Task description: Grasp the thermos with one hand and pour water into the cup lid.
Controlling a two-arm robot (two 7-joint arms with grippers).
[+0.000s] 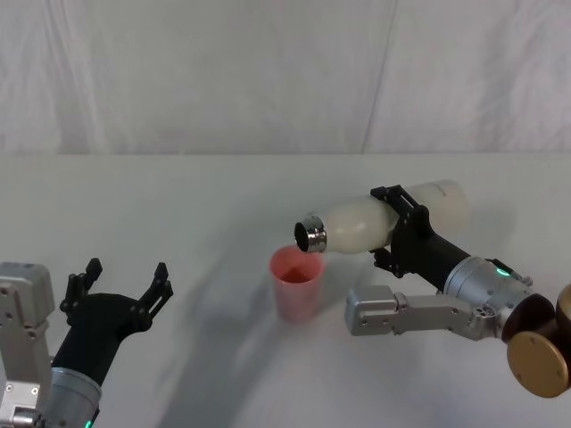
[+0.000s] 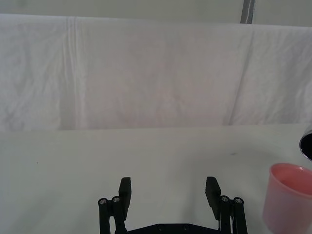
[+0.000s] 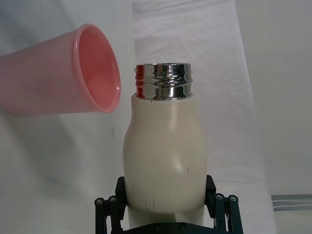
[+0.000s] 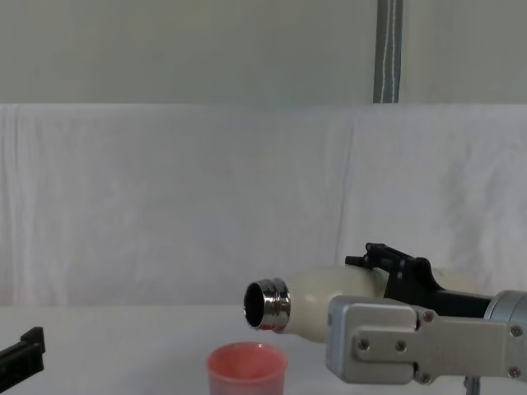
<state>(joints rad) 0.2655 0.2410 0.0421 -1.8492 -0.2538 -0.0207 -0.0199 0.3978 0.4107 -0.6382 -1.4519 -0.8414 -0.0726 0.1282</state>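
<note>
Pouring step: my right hand (image 1: 393, 223) clamps the thermos (image 1: 375, 223) tilted over the cup lid; next, tip further. Left hand (image 1: 120, 283) wide, idle.

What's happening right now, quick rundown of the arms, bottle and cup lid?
Right gripper clamped on thermos, tipped sideways, steel mouth over pink cup lid. Left gripper open, parked low left. No water seen; nothing in the way.

Bright even light, soft shadows on table (image 1: 205, 267), steel neck glare, sharp focus
</note>
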